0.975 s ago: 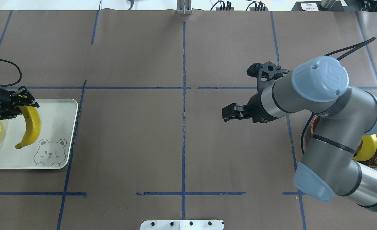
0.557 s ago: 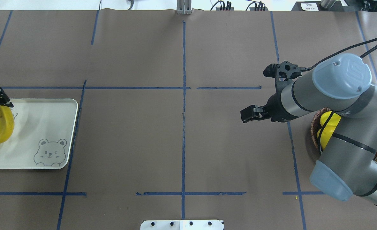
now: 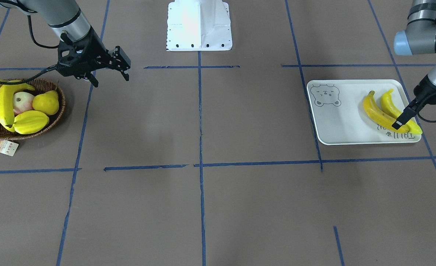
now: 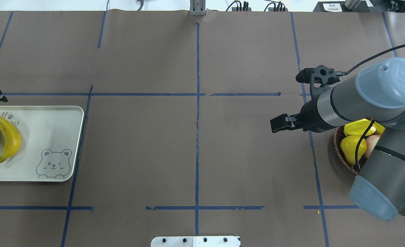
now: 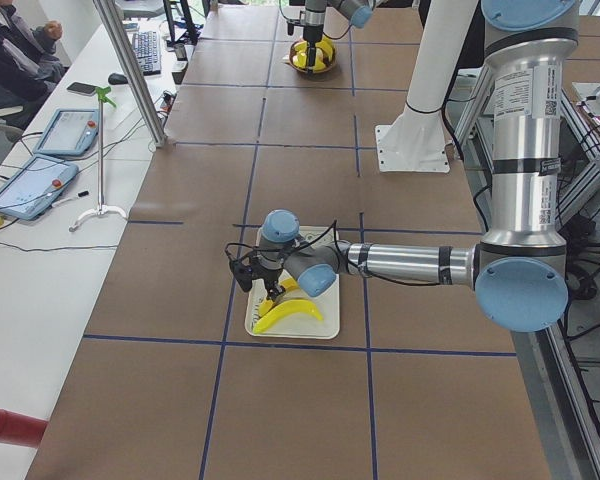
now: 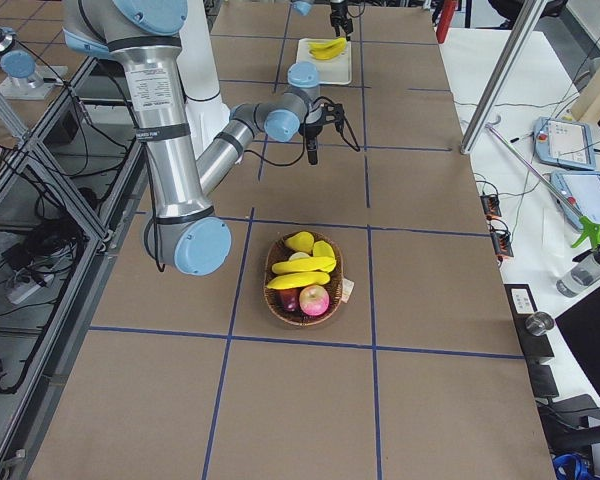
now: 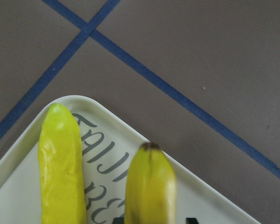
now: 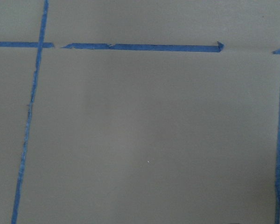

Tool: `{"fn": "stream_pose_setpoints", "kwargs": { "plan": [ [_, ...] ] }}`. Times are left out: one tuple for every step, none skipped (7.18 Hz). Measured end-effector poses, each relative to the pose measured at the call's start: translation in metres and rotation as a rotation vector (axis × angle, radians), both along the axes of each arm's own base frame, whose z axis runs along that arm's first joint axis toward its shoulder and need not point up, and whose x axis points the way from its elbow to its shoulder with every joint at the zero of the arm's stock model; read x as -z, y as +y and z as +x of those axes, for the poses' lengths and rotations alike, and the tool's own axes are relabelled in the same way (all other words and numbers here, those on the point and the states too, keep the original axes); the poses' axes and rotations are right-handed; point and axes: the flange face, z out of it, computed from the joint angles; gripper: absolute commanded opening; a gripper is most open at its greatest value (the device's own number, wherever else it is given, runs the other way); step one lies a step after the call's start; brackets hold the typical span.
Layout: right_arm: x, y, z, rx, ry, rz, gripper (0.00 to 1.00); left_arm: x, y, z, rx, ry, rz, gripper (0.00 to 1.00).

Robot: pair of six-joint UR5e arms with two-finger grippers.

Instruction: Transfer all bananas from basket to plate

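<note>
Right pincer (image 3: pixel 109 75) spread, empty, upper left, beside basket (image 3: pixel 62 101). Left pincer (image 3: pixel 398 123) unclenched, low over two bananas (image 3: pixel 376 111) lying on plate (image 3: pixel 343 122), right.

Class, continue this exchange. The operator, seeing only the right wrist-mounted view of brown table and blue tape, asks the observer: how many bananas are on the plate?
Observer: Two bananas lie side by side on the plate.
Operator: How many are left in the basket?
Observer: Two more bananas lie in the basket, among other fruit.
Operator: Is my right claw carrying anything?
Observer: No. The right claw is empty, and it is off to the side of the basket, not over it.
</note>
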Motion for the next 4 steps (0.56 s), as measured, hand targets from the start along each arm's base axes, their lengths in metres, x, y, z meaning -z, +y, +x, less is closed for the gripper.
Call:
{"fn": "stream_pose_setpoints", "kwargs": {
  "plan": [
    [-0.015,0.004,0.017,0.018,0.025,0.029,1.0,0.033,-0.001,-0.015,-0.003,0.06,0.031,1.0],
    [-0.035,0.008,0.034,0.037,0.057,0.059,1.0,0.068,0.002,-0.019,-0.013,0.101,0.079,1.0],
    [-0.056,0.013,0.051,0.051,0.073,0.089,1.0,0.099,0.007,-0.014,-0.033,0.131,0.127,1.0],
    [-0.085,0.023,0.07,0.057,0.071,0.115,1.0,0.124,0.015,-0.004,-0.062,0.155,0.167,1.0]
  ]
}}
